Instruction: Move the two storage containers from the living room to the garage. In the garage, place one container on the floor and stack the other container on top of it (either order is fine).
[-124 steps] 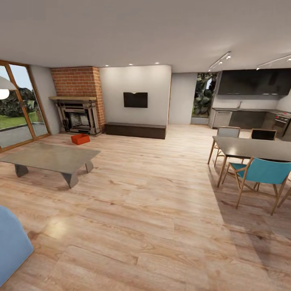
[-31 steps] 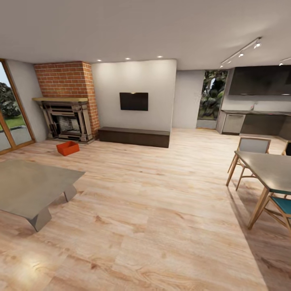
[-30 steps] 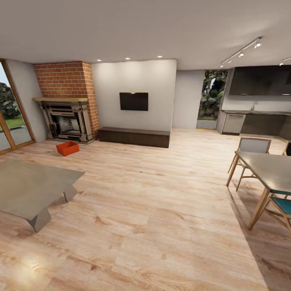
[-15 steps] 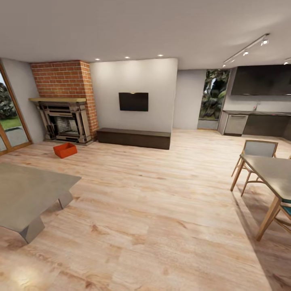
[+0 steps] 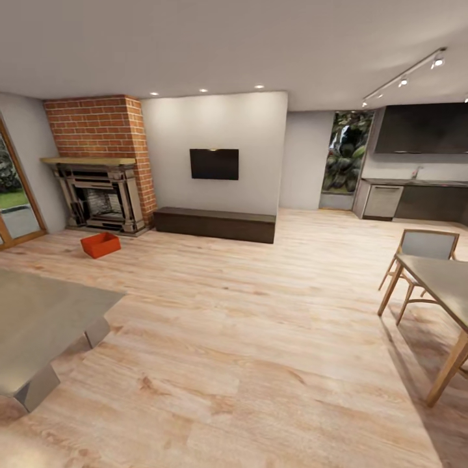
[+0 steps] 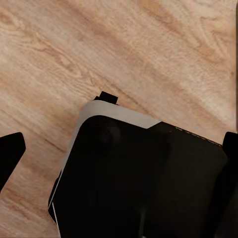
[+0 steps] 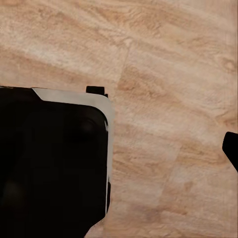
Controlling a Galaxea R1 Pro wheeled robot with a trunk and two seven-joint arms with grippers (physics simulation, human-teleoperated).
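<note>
1 storage container (image 5: 101, 245) in sight from the head view: orange-red, open-topped, sitting on the light wood-plank floor (image 5: 260, 338) just in front of the brick fireplace (image 5: 97, 166), well apart from me. I can't spot the 2nd one from here.

Step in hand, as I read it: drive across the living room to that bin. Nothing carried yet.

Wrist views look straight down at planks and the dark robot base (image 6: 139, 178). Left gripper: dark fingertips (image 6: 10, 153) sit at opposite edges of its view, so I read it as spread apart with nothing between. Right gripper: 1 tip (image 7: 232, 148) only, so I cannot tell its state.

Approach plan: steer left of centre, keep wide of the grey coffee table (image 5: 39, 325) corner, and stop square to the bin's long side with room for both arms. Slow down near the hearth.
</note>
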